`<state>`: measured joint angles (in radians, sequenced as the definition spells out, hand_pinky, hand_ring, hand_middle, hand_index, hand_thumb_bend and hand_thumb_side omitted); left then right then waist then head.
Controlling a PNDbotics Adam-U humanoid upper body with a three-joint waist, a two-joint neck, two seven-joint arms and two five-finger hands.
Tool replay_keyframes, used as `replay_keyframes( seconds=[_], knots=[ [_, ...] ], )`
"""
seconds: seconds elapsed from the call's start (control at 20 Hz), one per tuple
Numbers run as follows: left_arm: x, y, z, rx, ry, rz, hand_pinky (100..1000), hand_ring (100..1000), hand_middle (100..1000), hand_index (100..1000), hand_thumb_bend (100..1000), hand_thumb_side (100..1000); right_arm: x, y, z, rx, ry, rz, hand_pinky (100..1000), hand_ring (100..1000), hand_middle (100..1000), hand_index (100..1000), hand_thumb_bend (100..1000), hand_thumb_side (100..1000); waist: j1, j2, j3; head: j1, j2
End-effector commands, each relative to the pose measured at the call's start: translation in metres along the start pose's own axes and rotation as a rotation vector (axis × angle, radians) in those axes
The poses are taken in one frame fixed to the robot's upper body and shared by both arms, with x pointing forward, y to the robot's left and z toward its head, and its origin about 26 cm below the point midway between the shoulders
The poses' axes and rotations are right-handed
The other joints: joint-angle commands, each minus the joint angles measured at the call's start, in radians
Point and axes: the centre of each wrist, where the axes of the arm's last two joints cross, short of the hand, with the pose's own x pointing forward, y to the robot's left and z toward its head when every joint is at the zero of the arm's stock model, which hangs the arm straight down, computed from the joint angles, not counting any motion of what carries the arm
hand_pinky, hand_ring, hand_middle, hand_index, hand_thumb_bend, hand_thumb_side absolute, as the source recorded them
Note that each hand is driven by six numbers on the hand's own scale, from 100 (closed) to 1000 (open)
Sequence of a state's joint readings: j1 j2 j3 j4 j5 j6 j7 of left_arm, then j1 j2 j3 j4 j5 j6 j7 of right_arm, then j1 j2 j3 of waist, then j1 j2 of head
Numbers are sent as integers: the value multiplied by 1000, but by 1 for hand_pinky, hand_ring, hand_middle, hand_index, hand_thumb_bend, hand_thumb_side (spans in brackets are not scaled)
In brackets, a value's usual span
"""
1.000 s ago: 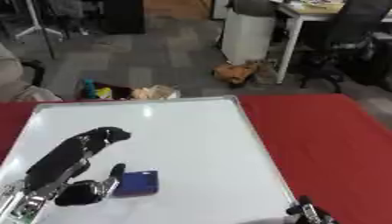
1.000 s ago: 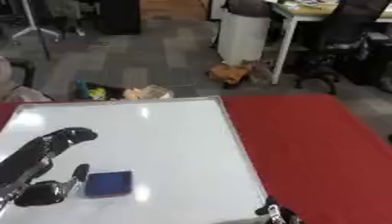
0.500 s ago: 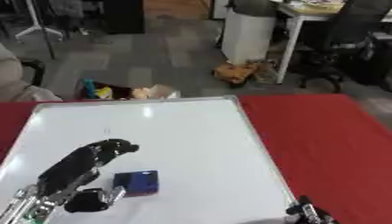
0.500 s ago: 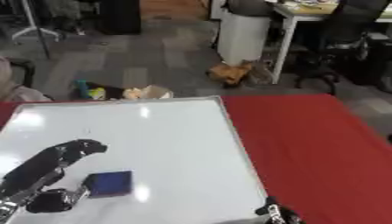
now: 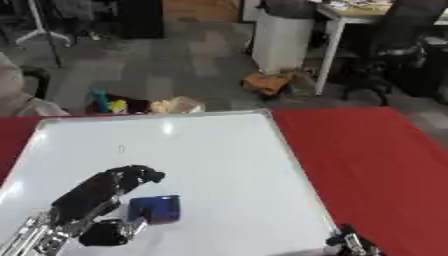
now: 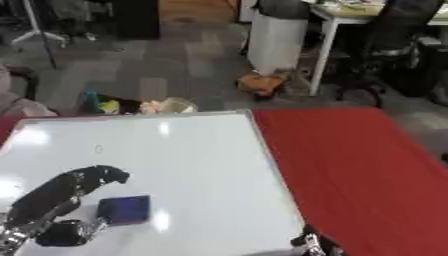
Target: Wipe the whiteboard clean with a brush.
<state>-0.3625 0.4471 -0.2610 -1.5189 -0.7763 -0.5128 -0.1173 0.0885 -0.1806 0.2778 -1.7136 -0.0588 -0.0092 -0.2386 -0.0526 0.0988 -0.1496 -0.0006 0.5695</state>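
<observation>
The whiteboard (image 5: 219, 160) lies flat on a red table (image 5: 372, 155); a small faint mark (image 5: 121, 148) shows near its left middle. A blue brush (image 5: 156, 208) rests on the board's near part. My left hand (image 5: 87, 197) comes in from the lower left, just left of the brush. Its fingers (image 5: 133, 175) arch over the board above the brush and its thumb (image 5: 105, 232) sits below and left of it, neither closed round the brush. Only a tip of my right hand (image 5: 350, 242) pokes up at the board's near right corner.
Beyond the table's far edge is office floor with a white bin (image 5: 282, 37), a desk and chair (image 5: 411, 45), an orange object (image 5: 267, 82) and bags (image 5: 140, 105). Red table surface stretches right of the board.
My left hand has come down and a little right, toward the brush, its fingertips sliding down the board to just above the brush. The brush has stayed where it was.
</observation>
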Motion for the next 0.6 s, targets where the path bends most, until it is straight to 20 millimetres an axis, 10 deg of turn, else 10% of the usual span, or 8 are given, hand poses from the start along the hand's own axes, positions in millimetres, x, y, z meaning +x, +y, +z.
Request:
replay_keyframes(
  seconds=[0.05,0.6],
  knots=[
    [0,8,-5,-7,-16,-18,745,845,714,946,100,888,5,-2,-2,3,-20,9,416,351,152,550,100,843,2,-6,-2,6,3],
    [1,6,-12,-73,-37,-6,748,846,699,948,100,935,5,-2,-1,4,-20,8,417,351,152,550,100,842,-2,-4,-4,8,21]
  ],
)
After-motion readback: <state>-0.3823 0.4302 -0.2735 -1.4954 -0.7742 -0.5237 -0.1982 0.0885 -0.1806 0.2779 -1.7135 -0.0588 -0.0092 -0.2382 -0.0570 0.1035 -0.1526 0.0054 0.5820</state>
